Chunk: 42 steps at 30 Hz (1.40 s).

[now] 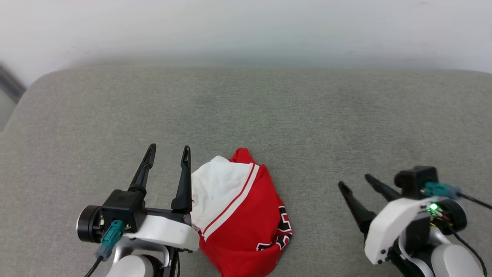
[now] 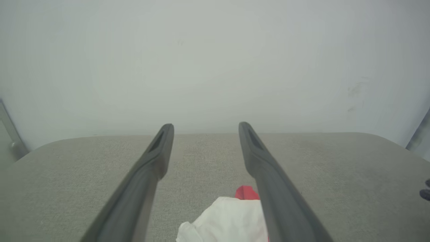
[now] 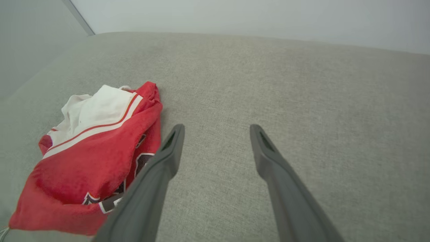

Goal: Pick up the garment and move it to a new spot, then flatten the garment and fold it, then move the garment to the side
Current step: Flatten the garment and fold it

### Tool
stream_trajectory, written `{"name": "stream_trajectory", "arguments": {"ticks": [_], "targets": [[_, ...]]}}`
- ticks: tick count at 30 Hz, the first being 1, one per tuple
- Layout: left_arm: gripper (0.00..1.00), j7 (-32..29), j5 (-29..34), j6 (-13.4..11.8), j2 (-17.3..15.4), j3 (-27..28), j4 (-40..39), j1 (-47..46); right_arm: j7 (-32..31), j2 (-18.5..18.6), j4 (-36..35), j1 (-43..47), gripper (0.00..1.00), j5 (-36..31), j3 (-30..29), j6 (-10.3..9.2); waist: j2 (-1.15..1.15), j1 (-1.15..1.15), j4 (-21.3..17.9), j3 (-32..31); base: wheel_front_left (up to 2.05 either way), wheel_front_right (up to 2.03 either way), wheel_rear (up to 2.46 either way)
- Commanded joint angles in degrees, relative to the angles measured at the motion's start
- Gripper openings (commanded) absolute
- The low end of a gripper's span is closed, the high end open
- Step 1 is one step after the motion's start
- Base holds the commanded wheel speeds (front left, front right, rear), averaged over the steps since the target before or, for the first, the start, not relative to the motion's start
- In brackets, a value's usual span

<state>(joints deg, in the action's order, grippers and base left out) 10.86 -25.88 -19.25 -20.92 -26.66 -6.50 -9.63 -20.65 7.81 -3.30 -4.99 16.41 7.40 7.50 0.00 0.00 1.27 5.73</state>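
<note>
The garment [image 1: 240,215] lies crumpled in a heap on the grey fabric surface [image 1: 269,115], near its front edge. It is red, with a white sleeve and red-white striped trim on top and part of a black white-outlined print at its right side. My left gripper [image 1: 169,151] stands open just left of the heap, its right finger beside the white sleeve. In the left wrist view the white sleeve [image 2: 225,220] lies below the open left gripper [image 2: 205,129]. My right gripper [image 1: 354,181] is open, well to the right of the garment [image 3: 90,158], and empty [image 3: 216,129].
The grey fabric surface stretches wide behind and to both sides of the heap. A pale wall [image 1: 246,30] rises along its far edge. The surface's left corner [image 1: 23,96] is rounded, with a dark strip beyond it.
</note>
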Motion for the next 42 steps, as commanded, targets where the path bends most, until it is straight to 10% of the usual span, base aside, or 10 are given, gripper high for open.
{"name": "stream_trajectory", "arguments": {"ticks": [1,10,21,23,31,42], "targets": [[1.00,0.53,0.21,0.06,0.52,-0.17,-0.16,-0.26,-4.92,1.70,1.22,-2.16,1.00,2.11,2.58,-0.02,0.00,0.00,1.52,0.74,0.00,0.00,0.00],[1.00,1.61,0.55,1.03,2.46,-1.75,0.70,-2.31,-20.27,5.69,7.29,-8.78,1.00,8.81,13.72,-0.02,0.00,0.00,5.50,4.19,0.00,0.00,0.00],[1.00,3.05,0.24,2.54,4.61,-2.34,3.51,-4.96,-19.78,4.93,22.47,-13.91,1.00,12.47,23.45,-0.05,0.00,0.00,7.37,7.99,0.00,0.00,0.00],[1.00,3.22,0.24,2.59,4.76,-2.31,3.90,-4.91,-19.21,4.82,24.37,-13.96,0.00,13.19,24.72,-0.04,0.00,0.00,7.23,8.04,0.00,0.00,0.00],[1.00,3.56,-0.10,2.09,4.46,-1.69,4.49,-3.75,-10.75,6.53,21.06,-17.02,0.00,13.13,20.50,-0.05,0.00,0.00,4.44,6.91,0.00,0.00,0.00],[1.00,2.64,-0.52,2.05,3.28,-1.56,4.39,-3.21,-9.47,7.65,17.10,-6.97,0.00,8.23,-1.13,-0.05,0.00,0.00,-0.27,6.28,0.00,0.00,0.00]]}}
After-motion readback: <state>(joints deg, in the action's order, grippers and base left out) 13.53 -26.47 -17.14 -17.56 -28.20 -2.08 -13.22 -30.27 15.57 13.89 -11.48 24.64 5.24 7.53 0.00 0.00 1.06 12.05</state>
